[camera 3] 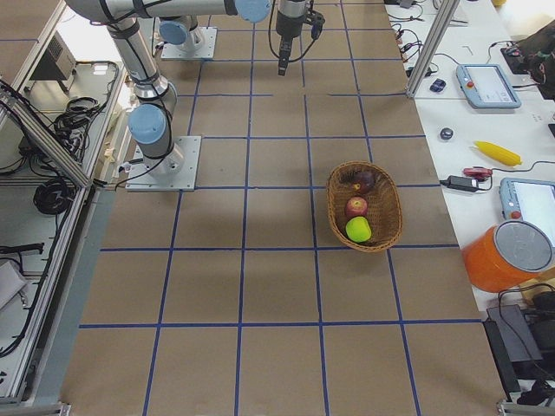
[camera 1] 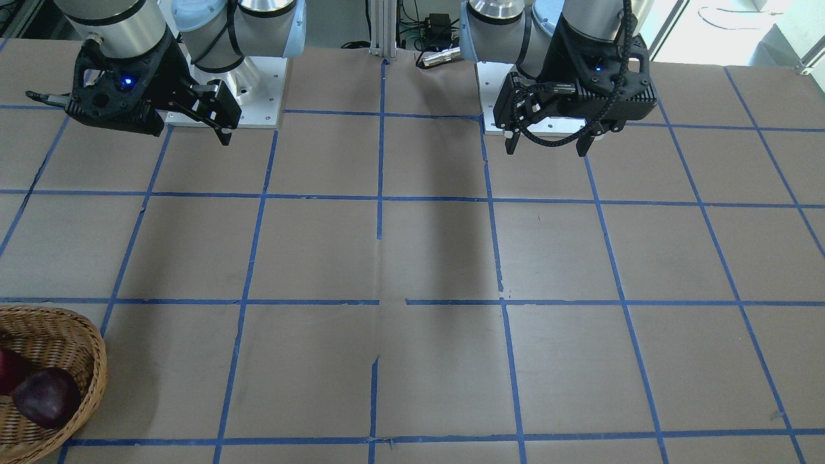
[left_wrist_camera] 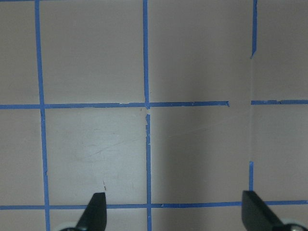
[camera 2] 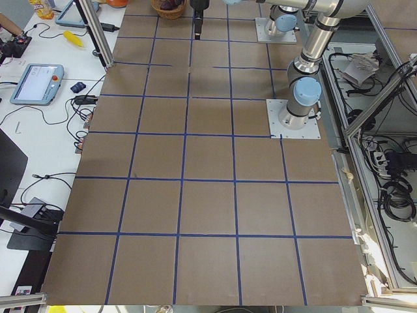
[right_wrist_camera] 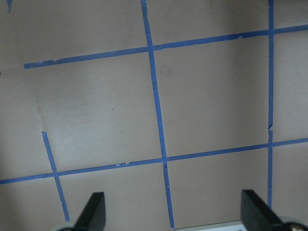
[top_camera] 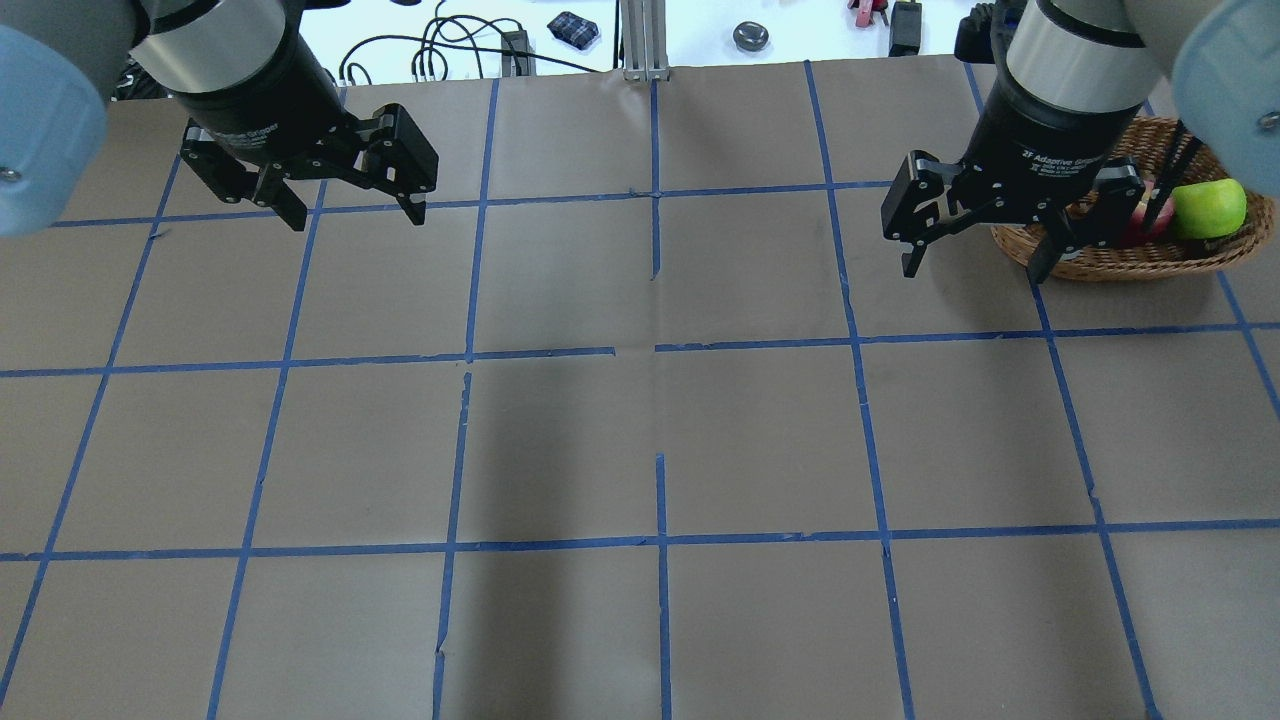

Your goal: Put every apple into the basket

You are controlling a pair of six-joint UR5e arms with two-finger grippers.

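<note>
green apple (camera 3: 358,229), red apple (camera 3: 355,207), maroon apple (camera 3: 364,180) lie inside basket (camera 3: 390,208), centre-right of frame | left hand (top_camera: 357,218), right hand (top_camera: 974,272): both spread wide, holding nothing, hovering at upper frame | likely parked because task appears done

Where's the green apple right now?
In the exterior right view, the green apple lies inside the basket, at its end nearest that camera and next to the red apple. The basket is on the robot's right side.

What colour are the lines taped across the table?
The lines are blue, forming a grid; the overhead view shows them best.
</note>
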